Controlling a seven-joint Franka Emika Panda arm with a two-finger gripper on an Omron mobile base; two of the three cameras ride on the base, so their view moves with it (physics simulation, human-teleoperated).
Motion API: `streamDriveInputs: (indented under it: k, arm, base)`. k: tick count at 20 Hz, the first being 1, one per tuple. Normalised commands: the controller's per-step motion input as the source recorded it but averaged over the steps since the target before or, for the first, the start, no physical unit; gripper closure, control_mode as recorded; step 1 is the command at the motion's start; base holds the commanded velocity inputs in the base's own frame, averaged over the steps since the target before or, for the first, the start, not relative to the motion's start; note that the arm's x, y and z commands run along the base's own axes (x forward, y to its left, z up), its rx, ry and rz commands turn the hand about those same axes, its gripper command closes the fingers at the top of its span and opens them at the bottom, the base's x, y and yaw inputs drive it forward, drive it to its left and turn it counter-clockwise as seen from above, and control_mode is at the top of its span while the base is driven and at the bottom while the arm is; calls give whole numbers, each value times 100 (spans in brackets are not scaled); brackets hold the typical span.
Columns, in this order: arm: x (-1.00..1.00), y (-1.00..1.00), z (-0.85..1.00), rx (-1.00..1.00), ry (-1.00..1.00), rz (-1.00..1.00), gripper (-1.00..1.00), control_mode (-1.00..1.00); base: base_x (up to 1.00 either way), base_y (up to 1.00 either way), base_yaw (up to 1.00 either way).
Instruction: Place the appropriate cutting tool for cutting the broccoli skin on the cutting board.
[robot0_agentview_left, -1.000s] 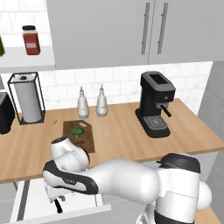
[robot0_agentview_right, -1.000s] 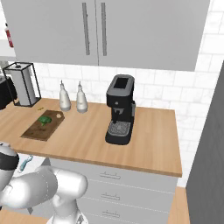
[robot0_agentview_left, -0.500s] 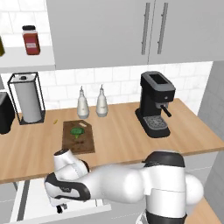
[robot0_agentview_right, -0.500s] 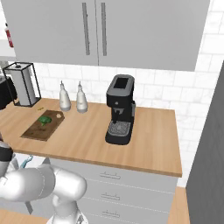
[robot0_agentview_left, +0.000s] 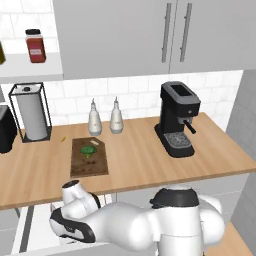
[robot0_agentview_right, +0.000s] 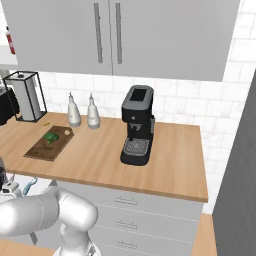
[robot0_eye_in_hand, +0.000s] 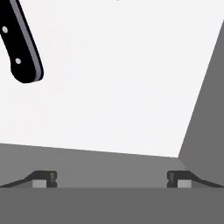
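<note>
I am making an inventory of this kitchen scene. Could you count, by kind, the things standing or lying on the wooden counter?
Bottles: 2
Coffee machine: 1
Cutting board: 1
Broccoli: 1, on the board
Paper towel holder: 1
Dark appliance at the left edge: 1
Small yellow object: 1, left of the cutting board
Total: 8

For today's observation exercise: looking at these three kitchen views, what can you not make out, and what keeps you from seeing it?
- Knife, hand view: only the black handle end shows; the blade is cut off by the top edge.
- Drawer, left base view: its contents are hidden by the arm.
- Light-blue object, right base view: too small to identify.
- Broccoli on the cutting board: too small for detail.
</note>
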Motion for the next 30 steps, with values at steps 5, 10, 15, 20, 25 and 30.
streamDriveInputs:
  k: [5, 10, 15, 20, 25, 30]
  arm:
    - [-73, 0, -10, 5, 0, 0, -100, -100]
    - [-97, 0, 3, 7, 0, -2, -100, -100]
    - [-28, 5, 21, 3, 0, -3, -100, -100]
    - [77, 35, 15, 0, -6, -4, -100, -100]
    - [58, 48, 0, 0, -1, -3, -100, -100]
    - [27, 55, 0, 0, 0, -3, -100, -100]
  base:
    - [0, 0, 0]
    - [0, 0, 0]
    - [0, 0, 0]
    - [0, 0, 0]
    - [0, 0, 0]
    - [0, 0, 0]
